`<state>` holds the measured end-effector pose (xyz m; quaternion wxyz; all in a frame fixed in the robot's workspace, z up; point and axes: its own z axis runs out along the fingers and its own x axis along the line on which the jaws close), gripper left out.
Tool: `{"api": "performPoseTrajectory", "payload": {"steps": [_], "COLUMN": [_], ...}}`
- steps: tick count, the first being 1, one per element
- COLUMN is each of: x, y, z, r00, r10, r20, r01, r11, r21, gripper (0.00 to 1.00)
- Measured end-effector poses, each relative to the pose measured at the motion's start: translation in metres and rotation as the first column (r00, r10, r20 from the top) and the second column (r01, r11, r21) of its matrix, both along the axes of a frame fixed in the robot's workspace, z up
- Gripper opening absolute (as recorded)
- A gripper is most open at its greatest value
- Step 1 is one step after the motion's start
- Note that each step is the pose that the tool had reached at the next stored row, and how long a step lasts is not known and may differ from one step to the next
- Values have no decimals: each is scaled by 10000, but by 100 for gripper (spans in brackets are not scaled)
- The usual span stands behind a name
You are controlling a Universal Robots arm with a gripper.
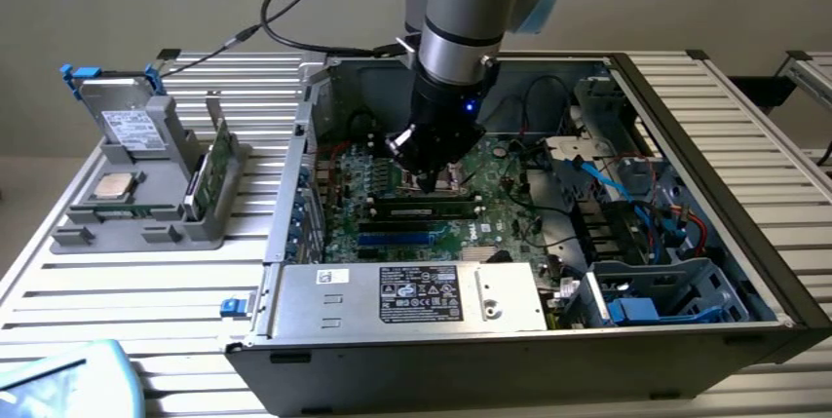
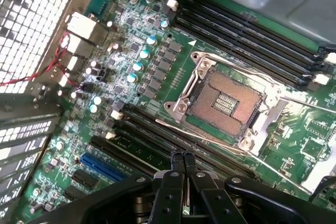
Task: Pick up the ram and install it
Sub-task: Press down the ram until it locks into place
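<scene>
The ram (image 1: 416,209), a long green stick with dark chips, sits in a memory slot on the motherboard (image 1: 501,223) inside the open computer case (image 1: 767,272). My gripper (image 1: 424,182) hangs just above and behind it, beside the processor socket. In the wrist view the gripper (image 2: 182,158) is shut, its two black fingertips pressed together with nothing between them, over the dark memory slots (image 2: 157,135) next to the empty socket (image 2: 226,103). Whether the tips touch the ram I cannot tell.
A grey holder (image 1: 143,213) at the exterior view's left carries a square silver processor chip (image 1: 115,184), a green card with a bracket (image 1: 214,160) and a drive (image 1: 124,126). The power supply (image 1: 416,291) lies at the case front; cables (image 1: 650,194) crowd its right side.
</scene>
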<state>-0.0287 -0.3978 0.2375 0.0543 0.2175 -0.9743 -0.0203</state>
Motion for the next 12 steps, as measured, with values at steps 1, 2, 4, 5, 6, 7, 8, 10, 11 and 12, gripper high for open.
{"api": "performPoseTrajectory", "payload": {"steps": [1,2,4,5,6,7,8,10,11,12], "x": [0,0,0,0,0,0,0,0,0,0], "y": [0,0,0,0,0,0,0,0,0,0], "z": [0,0,-1,-1,-1,-1,-1,-1,-2,-2], "r00": [9999,9995,9978,9965,9951,9932,9910,9858,9828,9793], "r10": [-170,-330,-657,-833,-992,-1166,-1340,-1679,-1848,-2022], "r20": [0,0,0,0,0,0,0,0,0,0], "r01": [170,330,657,833,992,1166,1340,1679,1848,2022], "r11": [9999,9995,9978,9965,9951,9932,9910,9858,9828,9793], "r21": [0,0,0,0,0,0,0,0,0,0], "gripper": [10,10,10,10,10,10,10,10,10,10]}}
